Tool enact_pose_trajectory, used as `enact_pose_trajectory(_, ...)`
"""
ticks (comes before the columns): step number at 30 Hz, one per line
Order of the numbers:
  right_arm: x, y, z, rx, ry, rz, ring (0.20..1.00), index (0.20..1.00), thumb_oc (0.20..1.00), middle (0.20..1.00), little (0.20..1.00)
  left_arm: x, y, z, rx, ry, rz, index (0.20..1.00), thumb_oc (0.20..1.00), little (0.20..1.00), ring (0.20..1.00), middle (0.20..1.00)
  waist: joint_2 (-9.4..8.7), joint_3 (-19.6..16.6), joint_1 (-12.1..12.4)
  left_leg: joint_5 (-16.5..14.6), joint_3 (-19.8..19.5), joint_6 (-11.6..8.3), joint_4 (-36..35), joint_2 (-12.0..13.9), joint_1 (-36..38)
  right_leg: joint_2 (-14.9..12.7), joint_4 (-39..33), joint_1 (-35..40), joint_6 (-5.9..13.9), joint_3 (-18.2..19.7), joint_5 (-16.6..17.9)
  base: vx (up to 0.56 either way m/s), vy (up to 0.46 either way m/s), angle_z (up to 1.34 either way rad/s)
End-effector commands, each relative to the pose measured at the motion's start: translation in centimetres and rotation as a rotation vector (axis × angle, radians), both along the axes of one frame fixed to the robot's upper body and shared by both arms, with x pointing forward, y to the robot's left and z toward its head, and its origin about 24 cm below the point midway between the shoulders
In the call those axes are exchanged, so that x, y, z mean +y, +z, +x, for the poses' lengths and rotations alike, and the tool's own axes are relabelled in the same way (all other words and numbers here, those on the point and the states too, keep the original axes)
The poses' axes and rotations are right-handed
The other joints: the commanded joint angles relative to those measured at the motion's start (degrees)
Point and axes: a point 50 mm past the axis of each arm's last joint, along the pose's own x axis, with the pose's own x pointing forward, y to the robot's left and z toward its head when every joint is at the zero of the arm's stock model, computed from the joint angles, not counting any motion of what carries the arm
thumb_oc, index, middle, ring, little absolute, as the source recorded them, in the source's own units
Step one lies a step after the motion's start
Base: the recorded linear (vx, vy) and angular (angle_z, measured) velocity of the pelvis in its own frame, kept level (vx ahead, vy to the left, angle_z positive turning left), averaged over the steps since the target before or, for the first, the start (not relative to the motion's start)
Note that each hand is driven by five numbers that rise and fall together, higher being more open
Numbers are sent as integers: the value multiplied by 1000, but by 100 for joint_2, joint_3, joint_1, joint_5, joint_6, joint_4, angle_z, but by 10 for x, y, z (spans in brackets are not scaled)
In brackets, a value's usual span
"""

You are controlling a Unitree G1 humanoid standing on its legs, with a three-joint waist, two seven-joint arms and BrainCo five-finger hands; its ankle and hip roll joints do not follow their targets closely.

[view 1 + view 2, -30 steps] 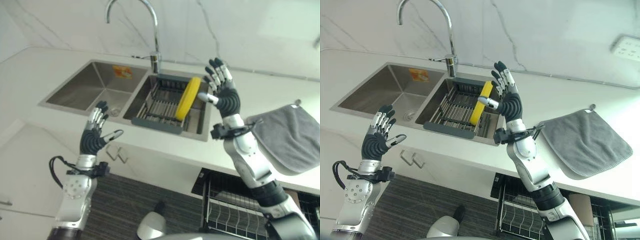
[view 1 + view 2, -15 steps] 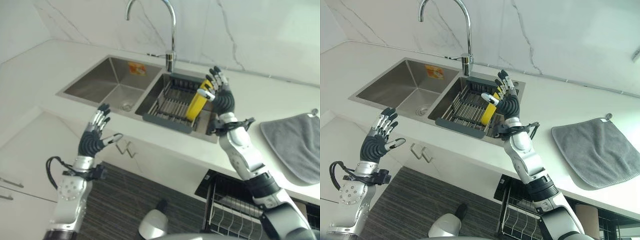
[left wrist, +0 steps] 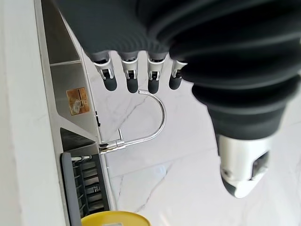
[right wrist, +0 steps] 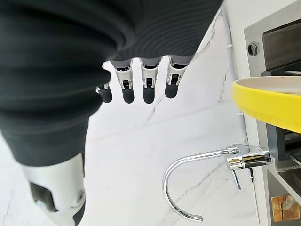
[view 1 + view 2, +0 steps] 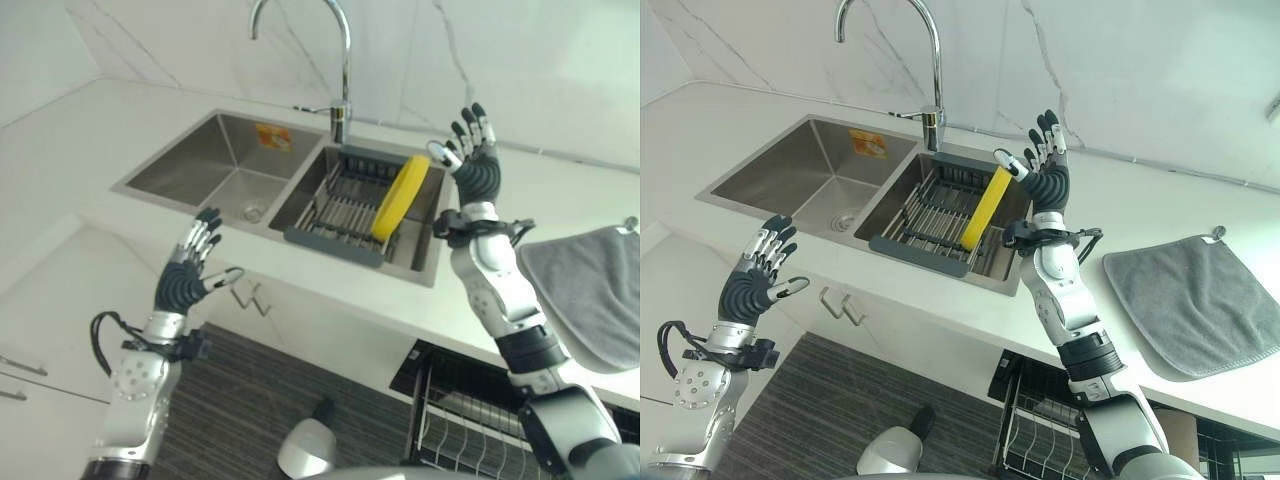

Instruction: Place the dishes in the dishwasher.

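While your right hand [image 5: 472, 160] stands upper right of centre in the left eye view, fingers spread wide and holding nothing, the yellow plate [image 5: 400, 197] leans on edge in the dark dish rack [image 5: 335, 215] just left of it. In the right eye view, your left hand [image 5: 752, 285] hangs at the lower left, splayed and empty. The wrist views show each hand's fingers straight, with the faucet [image 4: 207, 162] beyond.

yellow plate [image 5: 400, 197] lower edge hidden down in the dish rack [image 5: 335, 212]. Grey towel [image 5: 583, 292] cut off by the frame edge. Dishwasher rack [image 5: 1040, 435] half hidden under the bench [image 5: 1160, 385]. Orange sticker [image 5: 867, 143] in the sink: print too small to tell.
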Motion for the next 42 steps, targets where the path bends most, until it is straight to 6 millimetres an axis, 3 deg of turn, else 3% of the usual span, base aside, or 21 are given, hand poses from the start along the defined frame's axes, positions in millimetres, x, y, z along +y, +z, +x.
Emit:
enact_pose_trajectory(1,-18,27,-3,-132,-46,29,1000,1000,1000,1000,1000,-1,8,-1,-48,-44,20,1000,1000,1000,1000,1000,388,-453,121,-599,-333,410,-131,-188,483,208,569,-320,-175,186,-41,0,0,0)
enact_pose_trajectory(9,-27,9,4,-36,-58,67,1000,1000,1000,1000,1000,-3,6,-2,-30,-69,31,1000,1000,1000,1000,1000,423,-448,107,-618,-304,438,-131,-230,501,164,613,-332,-152,173,-41,4,1,0)
enact_pose_trajectory(28,-31,-6,22,93,-72,144,1000,1000,1000,1000,1000,-4,7,-1,-24,-122,94,1000,1000,1000,1000,1000,534,-419,238,-604,-561,583,-131,-490,486,67,832,-350,-104,102,-111,20,27,10)
enact_pose_trajectory(36,-26,-24,27,228,-14,126,1000,1000,1000,1000,1000,-5,7,-3,-11,-143,95,1000,1000,1000,1000,1000,558,-357,270,-588,-614,569,-131,-501,455,74,830,-373,-107,112,-121,9,28,4)
enact_pose_trajectory(42,-38,-31,30,272,-64,161,1000,1000,1000,1000,1000,-7,3,-3,-6,-146,65,1000,1000,1000,1000,1000,501,-264,285,-562,-582,526,-131,-443,411,97,778,-375,-115,52,-92,-6,0,0)
